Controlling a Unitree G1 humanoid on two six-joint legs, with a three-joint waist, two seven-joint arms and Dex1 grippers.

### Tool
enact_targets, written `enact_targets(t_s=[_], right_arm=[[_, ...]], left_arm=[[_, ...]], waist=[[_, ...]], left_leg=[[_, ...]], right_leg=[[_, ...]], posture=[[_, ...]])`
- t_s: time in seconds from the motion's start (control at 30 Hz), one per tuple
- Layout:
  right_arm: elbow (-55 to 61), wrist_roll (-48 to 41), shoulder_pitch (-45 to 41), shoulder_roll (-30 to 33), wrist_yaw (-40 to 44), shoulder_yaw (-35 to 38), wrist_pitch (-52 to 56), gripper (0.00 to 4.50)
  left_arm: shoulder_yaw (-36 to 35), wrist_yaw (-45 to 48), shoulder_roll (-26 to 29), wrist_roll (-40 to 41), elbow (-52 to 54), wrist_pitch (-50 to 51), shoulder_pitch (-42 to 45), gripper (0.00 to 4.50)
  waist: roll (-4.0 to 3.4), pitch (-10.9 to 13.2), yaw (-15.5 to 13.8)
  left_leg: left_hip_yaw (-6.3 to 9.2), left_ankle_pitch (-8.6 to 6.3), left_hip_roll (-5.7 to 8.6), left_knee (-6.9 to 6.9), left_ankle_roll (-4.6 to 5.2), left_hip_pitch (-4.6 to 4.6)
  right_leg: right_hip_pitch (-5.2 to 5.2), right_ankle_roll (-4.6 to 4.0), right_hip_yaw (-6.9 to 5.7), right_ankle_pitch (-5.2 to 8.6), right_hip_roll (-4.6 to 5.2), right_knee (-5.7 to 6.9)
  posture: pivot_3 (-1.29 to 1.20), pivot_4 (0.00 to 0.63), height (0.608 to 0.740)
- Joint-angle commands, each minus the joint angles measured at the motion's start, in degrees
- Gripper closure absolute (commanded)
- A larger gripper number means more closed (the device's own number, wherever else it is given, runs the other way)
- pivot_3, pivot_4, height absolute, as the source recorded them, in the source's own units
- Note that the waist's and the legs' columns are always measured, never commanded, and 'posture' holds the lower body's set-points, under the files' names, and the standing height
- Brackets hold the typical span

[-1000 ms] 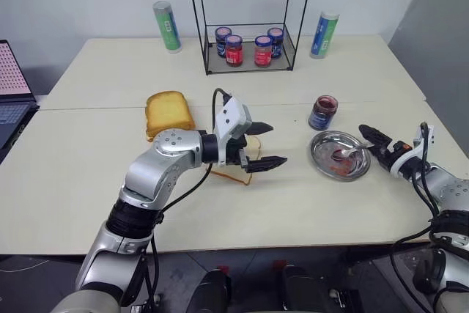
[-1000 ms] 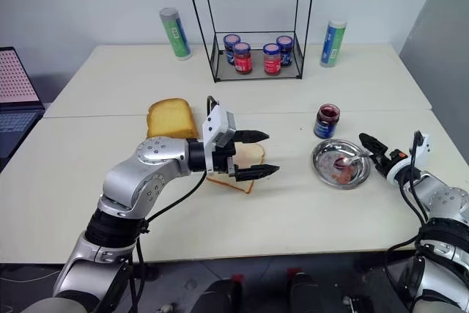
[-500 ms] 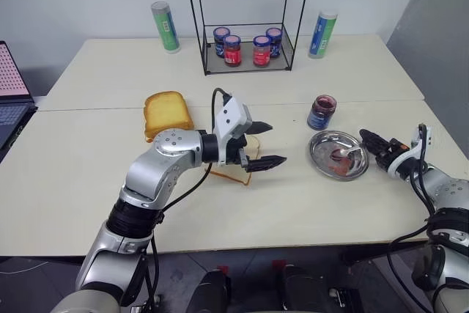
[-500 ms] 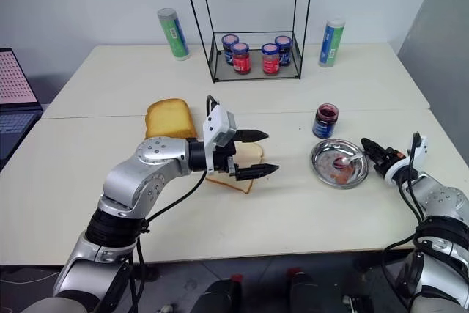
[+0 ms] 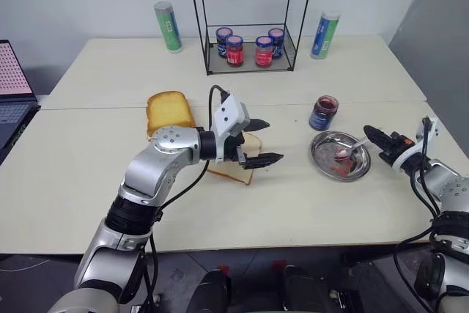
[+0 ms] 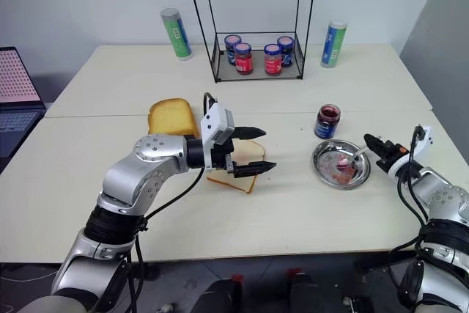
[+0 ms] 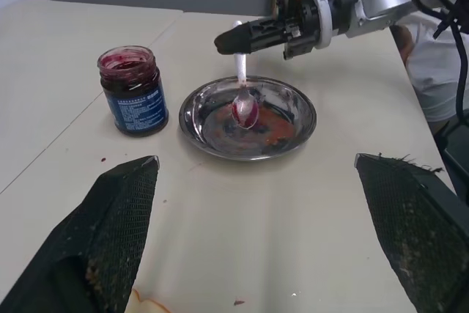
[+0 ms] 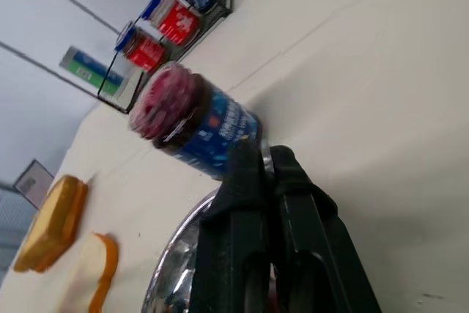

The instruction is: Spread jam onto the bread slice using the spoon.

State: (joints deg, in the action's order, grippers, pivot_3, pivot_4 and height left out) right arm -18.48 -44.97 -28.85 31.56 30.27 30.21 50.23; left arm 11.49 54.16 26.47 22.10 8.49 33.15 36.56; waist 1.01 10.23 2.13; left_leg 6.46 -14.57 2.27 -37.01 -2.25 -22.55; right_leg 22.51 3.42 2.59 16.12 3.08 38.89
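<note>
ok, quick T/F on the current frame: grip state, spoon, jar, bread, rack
1. The right tool is shut on the spoon handle. True.
2. The spoon bowl hangs over the plate with jam on it. True.
3. The jam jar has its lid on. False: it stands open, beside the plate.
4. The left tool grips the bread slice. False: it is open, held above the slice, with nothing in it.
5. Four small jars stand in the wire rack. True.
6. The toast lies on the plate. False: it lies on the table, on the slice's far side from the plate.
</note>
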Motion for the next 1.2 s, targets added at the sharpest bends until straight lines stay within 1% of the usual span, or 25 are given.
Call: enact_targets(t_s=[0.03, 0.1, 0.23, 0.37, 0.5, 0.63, 0.87, 1.07, 1.2], right_arm=[[7.4, -2.39, -3.19, -0.74, -4.61, 1.72, 0.02, 4.47], [9.38, -1.26, -8.06, -1.6, -9.02, 1.32, -2.41, 4.47], [8.0, 5.05, -15.1, -1.87, -11.73, -2.93, -9.08, 4.47], [4.24, 8.53, -18.88, -2.38, -12.17, -4.83, -13.56, 4.47], [-0.83, 13.44, -22.15, -3.25, -10.38, -9.35, -19.14, 4.47], [-4.99, 16.86, -22.72, -3.78, -8.52, -11.99, -23.33, 4.47], [-8.06, 21.87, -22.43, -4.41, -5.7, -16.1, -28.05, 4.47], [-10.26, 24.27, -22.02, -5.27, -4.84, -17.53, -30.3, 4.47], [-10.65, 23.88, -22.14, -5.84, -4.49, -17.14, -29.81, 4.47]], left_arm=[[-3.26, -2.77, -0.92, -0.06, -0.32, -2.01, 0.82, 0.0], [-4.99, -6.24, -3.1, -0.36, -2.63, -2.81, 2.17, 0.0], [-5.59, -9.21, -6.8, -0.73, -5.22, -4.18, 3.66, 0.0], [-5.54, -10.18, -8.0, -1.11, -6.03, -5.07, 4.07, 0.0], [-5.69, -10.71, -8.22, -1.07, -5.99, -5.23, 3.71, 0.0], [-6.0, -11.32, -7.69, -1.05, -5.1, -5.03, 2.94, 0.0], [-6.13, -12.42, -6.95, -0.9, -2.95, -4.05, 1.53, 0.0], [-6.29, -13.07, -6.37, -0.67, -1.67, -3.19, 1.09, 0.0], [-6.25, -13.2, -6.05, -0.52, -1.39, -2.9, 1.1, 0.0]], waist=[[0.0, 0.0, -0.08], [-0.02, 0.01, 0.03], [-0.05, 0.03, 0.08], [-0.05, 0.03, -0.1], [-0.05, 0.04, -0.17], [-0.05, 0.04, -0.05], [-0.05, 0.04, 0.12], [-0.05, 0.04, 0.27], [-0.05, 0.04, 0.27]], left_leg=[[0.0, 0.0, 0.0, 0.0, 0.0, 0.0], [-0.01, 0.0, -0.01, -0.01, 0.0, 0.0], [-0.05, 0.01, 0.03, -0.01, -0.01, -0.09], [-0.01, 0.03, 0.03, 0.04, -0.07, -0.23], [-0.19, 0.1, 0.04, -0.04, -0.17, -0.47], [-0.22, 0.09, 0.05, 0.0, -0.15, -0.43], [-0.22, 0.1, 0.03, 0.0, -0.17, -0.44], [-0.21, 0.12, 0.04, 0.0, -0.21, -0.44], [-0.2, 0.13, 0.03, 0.0, -0.22, -0.43]], right_leg=[[0.0, 0.0, 0.0, 0.0, 0.0, 0.0], [0.01, 0.0, 0.02, 0.0, 0.0, 0.0], [0.19, 0.01, 0.05, -0.01, 0.0, 0.07], [0.27, 0.01, -0.02, -0.01, 0.02, -0.02], [0.61, 0.03, 0.16, -0.03, 0.13, 0.08], [0.65, 0.02, 0.14, -0.03, 0.05, 0.1], [0.66, 0.02, 0.15, -0.03, 0.05, 0.1], [0.66, 0.02, 0.15, -0.04, 0.05, 0.1], [0.66, 0.02, 0.15, -0.04, 0.05, 0.11]], posture=[[0.0, 0.15, 0.74], [0.0, 0.15, 0.74], [0.0, 0.15, 0.74], [0.0, 0.15, 0.74], [0.0, 0.15, 0.74], [0.0, 0.15, 0.74], [0.0, 0.15, 0.74], [0.0, 0.15, 0.74], [0.0, 0.15, 0.74]])
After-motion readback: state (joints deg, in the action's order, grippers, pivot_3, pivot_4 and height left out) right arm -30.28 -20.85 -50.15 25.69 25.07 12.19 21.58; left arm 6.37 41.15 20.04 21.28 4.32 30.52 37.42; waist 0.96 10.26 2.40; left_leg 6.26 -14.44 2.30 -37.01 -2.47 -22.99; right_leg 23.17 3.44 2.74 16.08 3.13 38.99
